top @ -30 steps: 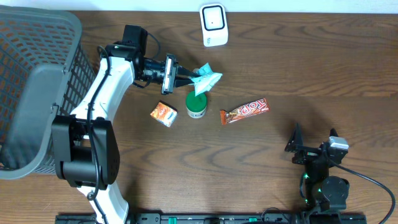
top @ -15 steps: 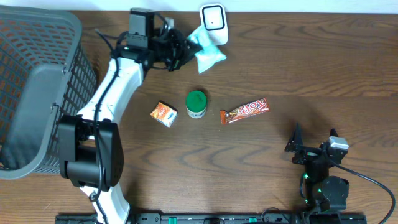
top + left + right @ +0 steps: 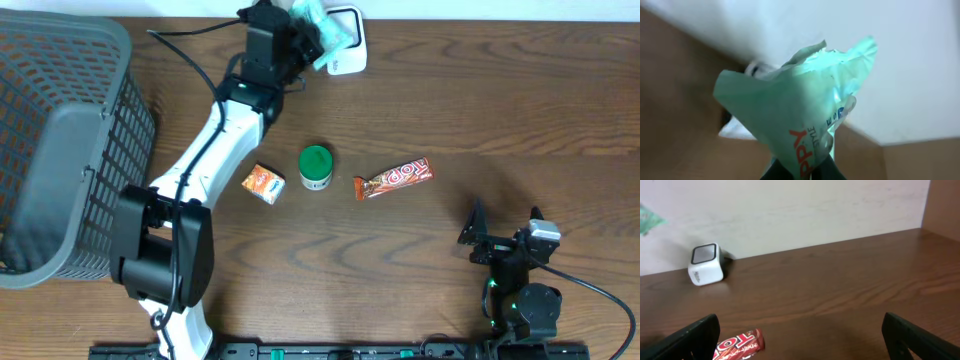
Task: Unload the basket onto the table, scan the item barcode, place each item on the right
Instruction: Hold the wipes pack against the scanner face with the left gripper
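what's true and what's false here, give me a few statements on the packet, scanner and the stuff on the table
1. The left gripper is shut on the mint-green packet. True.
2. The packet is up by the white scanner. True.
3. The right gripper holds the chocolate bar. False: it is open and empty, and the bar lies on the table.
4. The green-lidded jar sits in the basket. False: it stands on the table between the orange box and the bar.

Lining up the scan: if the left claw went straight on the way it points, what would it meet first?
Probably the white scanner, just beyond the green packet it holds; height is unclear, so it may pass above.
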Controlling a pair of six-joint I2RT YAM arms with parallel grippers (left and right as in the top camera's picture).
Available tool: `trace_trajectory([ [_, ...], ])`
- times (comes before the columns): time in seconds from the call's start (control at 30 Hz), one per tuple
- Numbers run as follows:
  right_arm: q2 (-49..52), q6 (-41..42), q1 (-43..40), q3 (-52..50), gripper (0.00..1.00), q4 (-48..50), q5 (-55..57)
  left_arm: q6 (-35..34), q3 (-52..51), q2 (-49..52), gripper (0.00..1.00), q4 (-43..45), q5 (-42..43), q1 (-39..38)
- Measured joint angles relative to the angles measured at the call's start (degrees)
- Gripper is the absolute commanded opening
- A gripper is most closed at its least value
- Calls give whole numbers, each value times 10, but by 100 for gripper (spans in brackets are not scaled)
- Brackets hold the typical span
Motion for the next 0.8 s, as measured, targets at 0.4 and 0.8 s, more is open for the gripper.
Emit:
trace_trajectory([
  [0.4,0,0,0,0,99,0,0,-148,15,159,7,129,-54,16],
  [0.8,0,0,0,0,99,0,0,-214,131,247,7,134,-54,15],
])
